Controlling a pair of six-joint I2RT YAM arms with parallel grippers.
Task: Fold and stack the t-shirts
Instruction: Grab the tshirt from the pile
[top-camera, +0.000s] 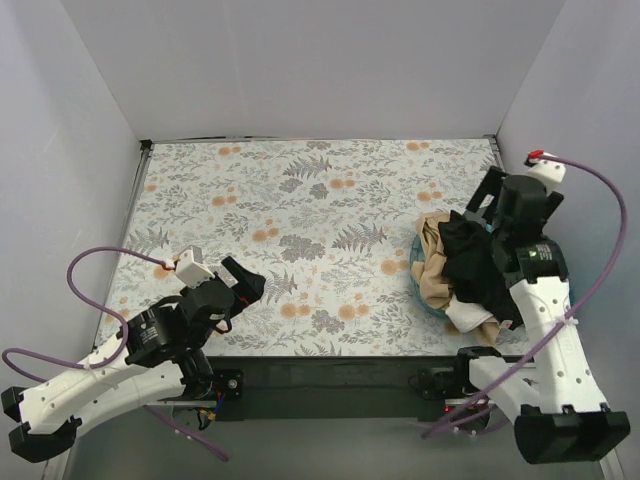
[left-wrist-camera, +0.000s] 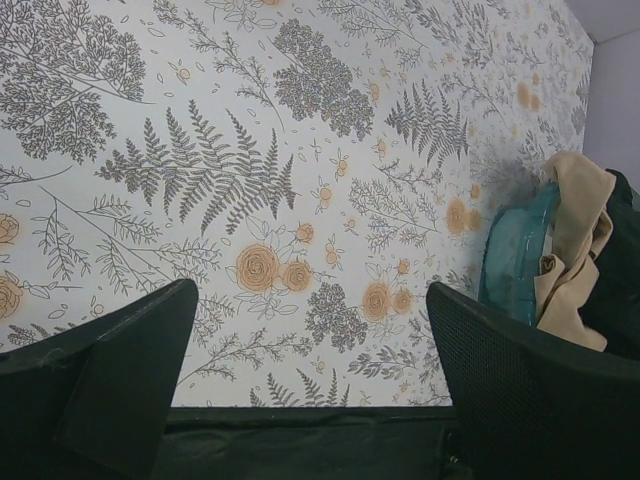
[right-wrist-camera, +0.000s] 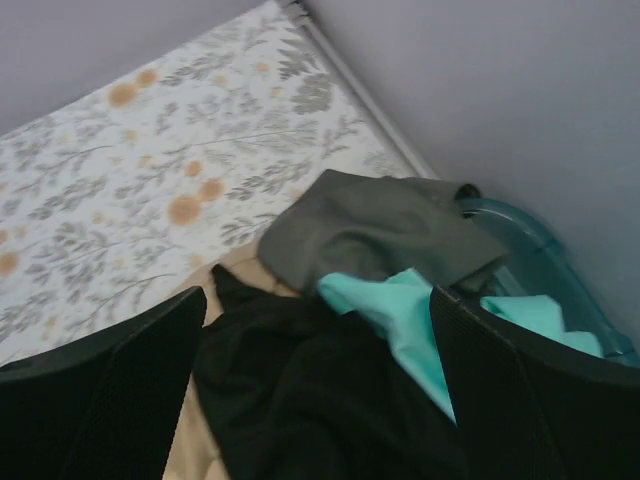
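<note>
Black left claw (left-wrist-camera: 310, 300): fingers apart, over bare table (top-camera: 300, 200), well apart from the shirts.
Right claw (right-wrist-camera: 318, 300): fingers apart, above the heap.
Teal shirt (right-wrist-camera: 400, 310): in tub (right-wrist-camera: 540, 250), partly over grey shirt (right-wrist-camera: 380, 240), touching black shirt (right-wrist-camera: 300, 400).
Risk: a pinch would likely snag the neighbours or drag the tub.

From above, the blue tub (top-camera: 424, 302) shows only a sliver of rim; the heaped shirts (top-camera: 470, 270) and my right arm (top-camera: 545, 300) cover the rest. Inside it, the teal shirt (right-wrist-camera: 395, 305) is partly hidden behind a finger (right-wrist-camera: 540, 400) of my right gripper (right-wrist-camera: 315, 295).

t-shirts (top-camera: 470, 272) and tub (left-wrist-camera: 512, 258) block the table (top-camera: 300, 200) at right.
</note>
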